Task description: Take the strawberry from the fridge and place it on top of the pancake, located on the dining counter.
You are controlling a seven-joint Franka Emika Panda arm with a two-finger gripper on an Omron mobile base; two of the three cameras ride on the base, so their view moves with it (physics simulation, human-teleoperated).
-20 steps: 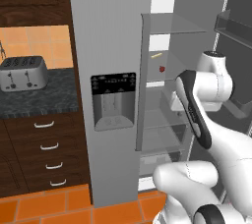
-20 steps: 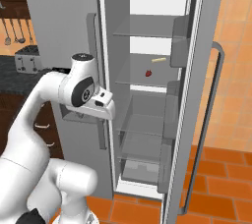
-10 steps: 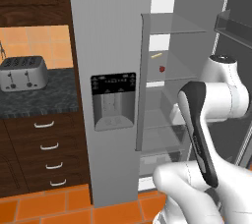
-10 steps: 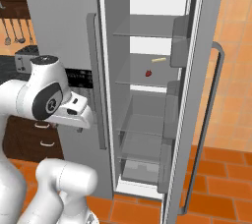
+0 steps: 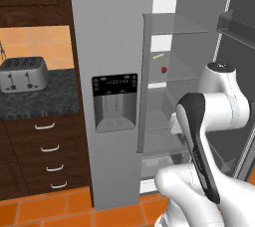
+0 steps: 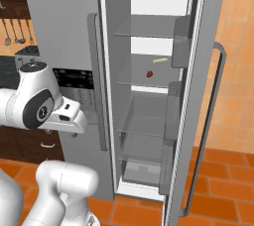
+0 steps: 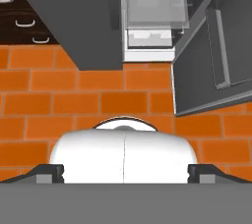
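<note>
The strawberry (image 5: 163, 70) (image 6: 150, 74) is a tiny red fruit lying on a middle glass shelf of the fridge (image 5: 107, 37) (image 6: 64, 17), whose right door stands open. The fridge's bottom (image 7: 93, 26) also shows in the hand view. A thin yellow stick (image 5: 158, 56) (image 6: 159, 60) lies just behind the fruit. My arm is folded low in front of the fridge, well below and short of that shelf. In the hand view my gripper (image 7: 125, 171) points down at the orange floor, open and holding nothing. The pancake and the dining counter are out of view.
The open fridge door (image 6: 203, 101) (image 7: 211, 56) with its bins and long handle juts out on the right. A toaster (image 5: 22, 74) sits on the dark wall counter (image 5: 40, 101) to the left, over drawers (image 5: 47, 151). Utensils (image 6: 15, 31) hang on the wall.
The arm has swung and folded back toward the base, away from the fridge opening. The strawberry and the base have not moved. The gripper stays open.
</note>
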